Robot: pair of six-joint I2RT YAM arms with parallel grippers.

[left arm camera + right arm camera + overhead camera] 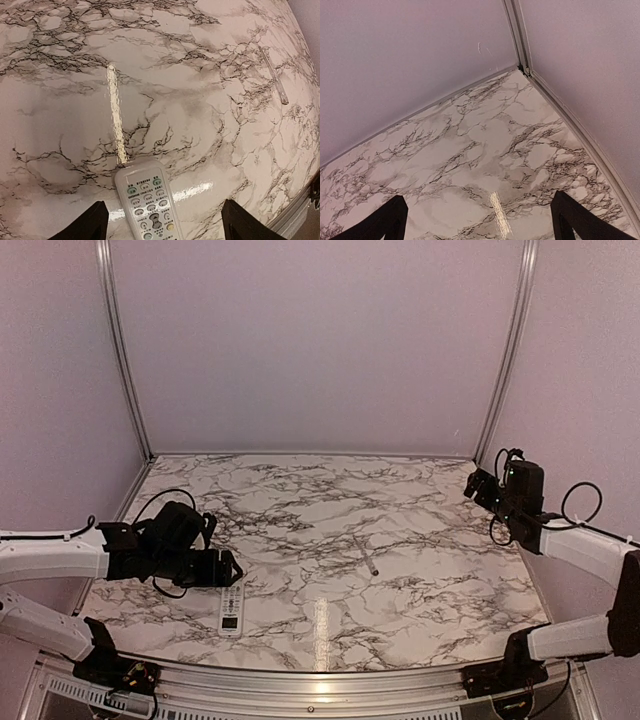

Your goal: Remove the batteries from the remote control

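The light, rigid, slick remote control [147,205] is framed by the spread left tool [167,224]; its long edges should be pinched.

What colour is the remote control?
The remote control is white; the left wrist view shows it best.
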